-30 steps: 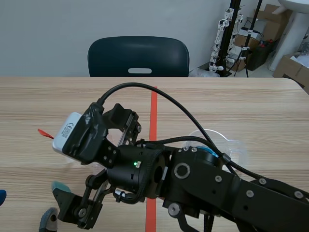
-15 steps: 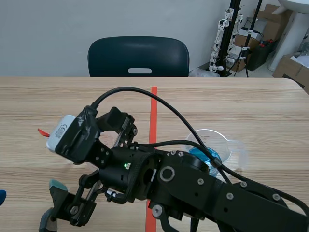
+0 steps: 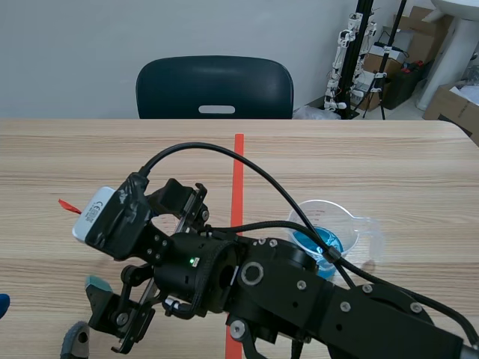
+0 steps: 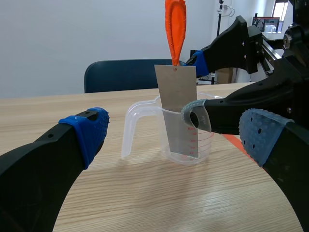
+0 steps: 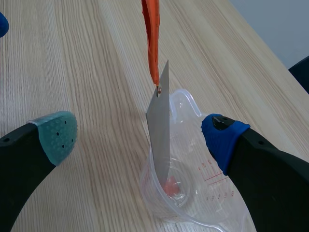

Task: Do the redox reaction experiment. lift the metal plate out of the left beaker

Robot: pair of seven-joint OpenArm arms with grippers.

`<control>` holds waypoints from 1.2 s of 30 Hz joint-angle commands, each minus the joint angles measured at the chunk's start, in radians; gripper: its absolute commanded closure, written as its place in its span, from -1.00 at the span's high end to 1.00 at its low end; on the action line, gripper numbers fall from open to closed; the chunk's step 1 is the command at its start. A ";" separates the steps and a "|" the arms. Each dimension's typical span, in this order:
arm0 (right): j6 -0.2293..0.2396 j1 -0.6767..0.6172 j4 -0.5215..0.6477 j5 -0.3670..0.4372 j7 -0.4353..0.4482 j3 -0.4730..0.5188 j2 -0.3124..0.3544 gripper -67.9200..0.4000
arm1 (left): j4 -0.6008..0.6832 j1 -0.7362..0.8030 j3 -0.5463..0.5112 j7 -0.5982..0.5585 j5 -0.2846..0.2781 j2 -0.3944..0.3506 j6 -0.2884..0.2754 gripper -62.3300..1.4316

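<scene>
My right gripper (image 5: 140, 137) stands wide open on either side of the metal plate (image 5: 160, 145), gripping nothing — the plate stands upright in the clear beaker (image 5: 203, 203) on the worktop (image 5: 72, 58), its orange tag (image 5: 152, 38) pointing up — so grasp and lift both remain.

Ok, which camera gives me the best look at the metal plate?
The left wrist view: the metal plate faces it flat-on, standing in the clear beaker with its orange strap above. The right wrist view shows it nearly edge-on. In the scene view the right arm hides the plate.
</scene>
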 commanded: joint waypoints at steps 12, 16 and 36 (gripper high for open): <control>-0.014 0.045 0.021 0.003 0.042 0.000 -0.014 0.28 | 0.016 0.008 -0.002 -0.013 -0.007 -0.009 -0.002 0.83; -0.004 0.045 0.021 0.003 0.041 0.000 -0.024 0.05 | 0.016 0.008 -0.002 -0.013 -0.007 -0.009 -0.002 0.83; 0.045 0.044 0.021 0.004 0.028 0.000 -0.025 -0.53 | 0.016 0.008 -0.002 -0.013 -0.007 -0.009 -0.002 0.83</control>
